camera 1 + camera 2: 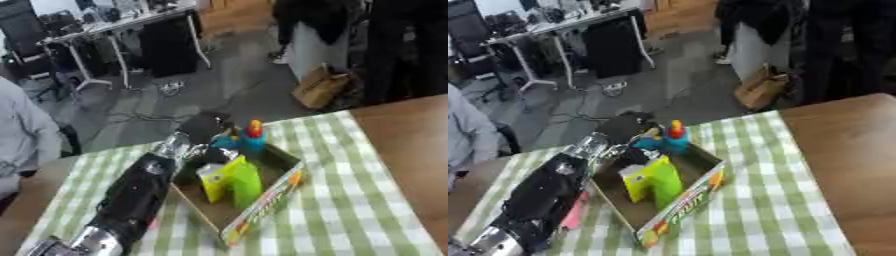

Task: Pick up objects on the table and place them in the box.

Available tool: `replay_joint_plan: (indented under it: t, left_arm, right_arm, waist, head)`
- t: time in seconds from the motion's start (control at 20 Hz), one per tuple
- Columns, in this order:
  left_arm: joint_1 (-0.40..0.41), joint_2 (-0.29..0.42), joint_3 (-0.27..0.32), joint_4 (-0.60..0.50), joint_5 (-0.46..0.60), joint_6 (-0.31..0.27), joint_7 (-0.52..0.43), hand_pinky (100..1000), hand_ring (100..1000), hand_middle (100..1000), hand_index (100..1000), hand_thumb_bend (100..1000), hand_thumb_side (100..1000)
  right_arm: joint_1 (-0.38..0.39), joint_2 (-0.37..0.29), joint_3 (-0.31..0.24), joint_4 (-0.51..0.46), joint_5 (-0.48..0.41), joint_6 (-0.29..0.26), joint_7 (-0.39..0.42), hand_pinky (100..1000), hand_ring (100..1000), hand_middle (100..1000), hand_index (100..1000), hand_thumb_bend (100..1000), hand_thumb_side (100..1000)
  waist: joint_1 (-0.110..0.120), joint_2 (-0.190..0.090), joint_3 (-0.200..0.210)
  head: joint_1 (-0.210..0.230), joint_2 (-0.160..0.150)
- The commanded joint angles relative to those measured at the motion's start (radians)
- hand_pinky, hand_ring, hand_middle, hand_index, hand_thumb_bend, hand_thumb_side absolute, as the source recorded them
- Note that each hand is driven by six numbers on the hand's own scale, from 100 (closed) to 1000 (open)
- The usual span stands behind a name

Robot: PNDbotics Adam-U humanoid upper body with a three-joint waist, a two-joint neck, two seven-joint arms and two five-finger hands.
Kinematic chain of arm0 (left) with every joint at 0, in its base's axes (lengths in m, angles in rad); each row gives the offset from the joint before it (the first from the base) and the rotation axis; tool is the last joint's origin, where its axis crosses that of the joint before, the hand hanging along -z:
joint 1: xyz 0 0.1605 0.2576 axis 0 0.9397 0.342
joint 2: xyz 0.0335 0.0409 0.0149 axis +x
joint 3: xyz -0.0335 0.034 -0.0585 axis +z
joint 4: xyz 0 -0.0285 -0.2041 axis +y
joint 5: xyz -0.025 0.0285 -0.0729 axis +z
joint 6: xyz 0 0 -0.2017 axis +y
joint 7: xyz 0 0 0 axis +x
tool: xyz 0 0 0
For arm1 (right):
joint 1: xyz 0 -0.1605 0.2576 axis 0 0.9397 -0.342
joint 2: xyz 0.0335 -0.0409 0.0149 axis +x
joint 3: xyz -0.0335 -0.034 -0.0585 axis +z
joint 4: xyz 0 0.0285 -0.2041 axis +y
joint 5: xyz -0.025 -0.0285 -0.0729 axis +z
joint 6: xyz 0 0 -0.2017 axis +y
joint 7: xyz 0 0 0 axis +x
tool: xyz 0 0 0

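A: Toy (248,136), blue with a red and orange top, upright at the far corner of the box (280,192). Touching the rim or held above it, cannot tell.

B: Hand?

A: Left hand (206,131) right beside the toy, at the box's far edge. Dark and blurred. Whether its fingers hold the toy or are spread, cannot tell.

B: Inside the box?

A: Green carton (234,181), yellowish on one face, leaning near the middle. Box is open-topped, brown inside, with a printed side wall in white, orange and green.

B: Surroundings?

A: Box sits on a green-and-white checked cloth (350,200). Bare wooden table (846,150) to the right. Left arm (131,200) along the box's left side. Something pink (575,212) on the cloth beside the arm, shape unclear.
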Motion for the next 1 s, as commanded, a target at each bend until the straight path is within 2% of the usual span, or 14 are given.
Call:
replay_joint_plan:
  t: [0.05,0.25,0.6,0.85,0.9,1.0]
  left_arm:
    - [-0.032,0.044,0.017,-0.015,0.039,-0.028,-0.068,1000,1000,1000,1000,662,1000]
    - [-0.042,0.05,0.016,-0.035,0.076,-0.038,-0.131,1000,1000,1000,1000,657,1000]
    - [-0.049,0.054,0.011,-0.047,0.103,-0.043,-0.155,1000,1000,1000,1000,644,1000]
    - [-0.056,0.072,0.016,-0.064,0.158,-0.044,-0.158,1000,1000,1000,1000,558,1000]
    - [-0.06,0.08,0.016,-0.075,0.187,-0.051,-0.161,1000,1000,1000,1000,481,1000]
    - [-0.067,0.099,0.008,-0.106,0.258,-0.068,-0.173,1000,1000,1000,1000,425,1000]
  right_arm:
    - [-0.015,-0.006,-0.001,-0.015,-0.007,-0.001,0.004,819,892,819,936,100,1000]
    - [-0.017,-0.006,0.001,-0.015,-0.009,-0.001,0.006,820,893,820,937,100,1000]
    - [-0.017,-0.004,-0.001,-0.015,-0.011,0.0,0.005,821,893,820,937,100,1000]
    - [-0.01,-0.006,-0.005,-0.015,-0.011,0.0,0.0,822,893,821,937,100,1000]
    - [-0.004,-0.008,-0.007,-0.015,-0.01,0.001,-0.002,823,893,821,937,100,1000]
    - [0.006,-0.011,-0.009,-0.015,-0.009,0.002,-0.006,823,893,821,937,100,1000]
  waist:
    - [0.008,0.004,0.001]
    - [0.006,0.003,0.002]
    - [0.0,-0.003,0.007]
    - [-0.01,-0.011,0.016]
    - [-0.013,-0.017,0.022]
    - [-0.017,-0.026,0.034]
  head:
    - [0.005,-0.011]
    - [0.007,-0.008]
    - [0.005,-0.008]
    - [-0.002,-0.004]
    - [-0.007,0.002]
    - [-0.014,0.011]
